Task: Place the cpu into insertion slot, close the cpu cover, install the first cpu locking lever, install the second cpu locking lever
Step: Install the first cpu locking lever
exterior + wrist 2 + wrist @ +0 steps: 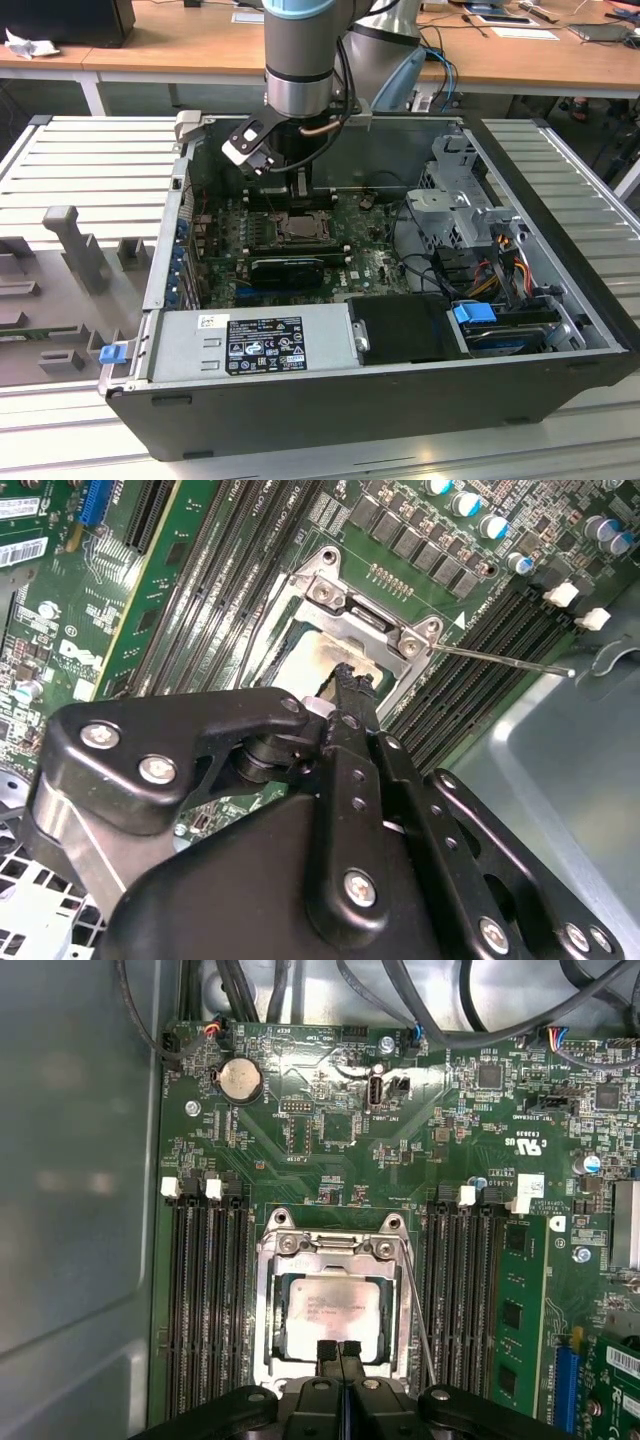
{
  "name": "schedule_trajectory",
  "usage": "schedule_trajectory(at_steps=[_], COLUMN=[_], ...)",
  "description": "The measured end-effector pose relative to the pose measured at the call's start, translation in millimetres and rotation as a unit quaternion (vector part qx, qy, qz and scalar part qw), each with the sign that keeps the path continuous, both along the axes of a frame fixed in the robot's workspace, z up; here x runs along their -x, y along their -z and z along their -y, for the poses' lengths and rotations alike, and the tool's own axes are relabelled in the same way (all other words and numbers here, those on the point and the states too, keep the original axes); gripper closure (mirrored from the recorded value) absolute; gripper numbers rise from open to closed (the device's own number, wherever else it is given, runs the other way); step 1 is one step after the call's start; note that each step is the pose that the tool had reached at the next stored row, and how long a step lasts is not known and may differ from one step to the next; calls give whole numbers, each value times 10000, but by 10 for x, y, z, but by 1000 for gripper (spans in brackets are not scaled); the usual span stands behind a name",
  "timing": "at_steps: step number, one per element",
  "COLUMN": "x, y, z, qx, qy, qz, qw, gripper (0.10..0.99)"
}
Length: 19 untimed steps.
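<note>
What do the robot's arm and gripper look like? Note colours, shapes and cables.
The arm is a grey metal cylinder with a pale blue band and black cables beside its wrist. The gripper is black, built of jointed bars with silver screws, ending in two narrow fingers.

Grey tubular arm [298, 60], pale-blue joint cap [300, 7], black cable [346, 75], black jointed end effector [340, 1348] with silver screws [360, 885].

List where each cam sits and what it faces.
Exterior view: off-arm, raised, looks down into the open computer case; shows the arm.
First wrist view: on the wrist, faces the motherboard squarely; shut fingers at the cpu cover.
Second wrist view: on the wrist, looks obliquely past the gripper.
Both wrist views share the cpu.
</note>
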State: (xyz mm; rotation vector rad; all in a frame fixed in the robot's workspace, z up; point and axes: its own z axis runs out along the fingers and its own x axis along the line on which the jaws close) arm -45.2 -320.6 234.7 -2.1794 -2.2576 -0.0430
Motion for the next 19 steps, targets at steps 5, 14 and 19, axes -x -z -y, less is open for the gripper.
schedule_trajectory(at_steps=[5, 14, 19], x=[0, 0, 0], y=[-53, -254, -338], z=[0, 0, 0], qx=[-1, 0, -1], qy=[0, 0, 0], qz=[0, 0, 0], qw=[10000, 10000, 10000], gripper=[980, 980, 980])
